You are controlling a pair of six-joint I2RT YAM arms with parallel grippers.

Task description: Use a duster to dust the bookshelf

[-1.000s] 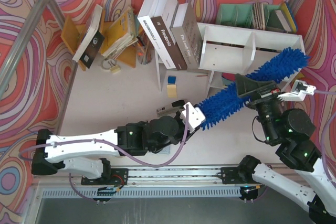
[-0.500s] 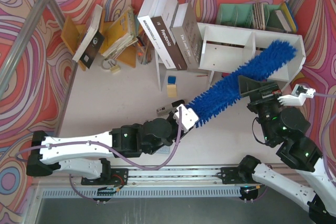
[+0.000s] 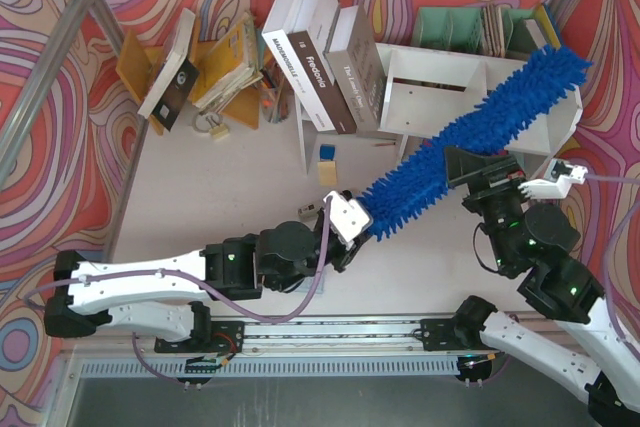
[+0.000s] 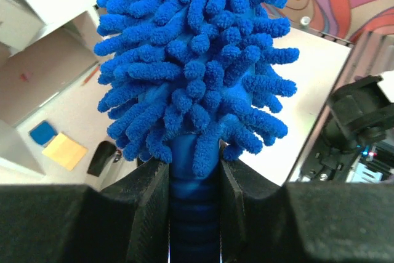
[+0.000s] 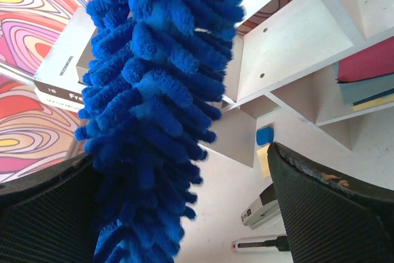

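Observation:
The bright-blue fluffy duster (image 3: 470, 132) runs slantwise from the table's middle up to the right, and its tip lies over the right end of the white bookshelf (image 3: 435, 59). My left gripper (image 3: 360, 222) is shut on its slim blue handle (image 4: 194, 214), with the chenille head (image 4: 191, 60) rising just above the jaws. Further up the head my right gripper (image 3: 488, 173) stands open. In the right wrist view the duster (image 5: 154, 109) hangs between the wide-apart fingers (image 5: 332, 207), against the left one, with the bookshelf (image 5: 289, 47) behind it.
Large books (image 3: 320, 57) lean against the shelf's left side. An orange wooden rack (image 3: 225, 67) with books stands at the back left, a teal organiser (image 3: 465, 27) at the back right. Blue and yellow notes (image 3: 326, 162), a stapler (image 5: 261, 210) and a cutter (image 5: 258, 244) lie on the table.
My left gripper has drawn back to the left with the handle, and the duster's tip has swung farther up, over the shelf's right end. The right gripper stays open round the head.

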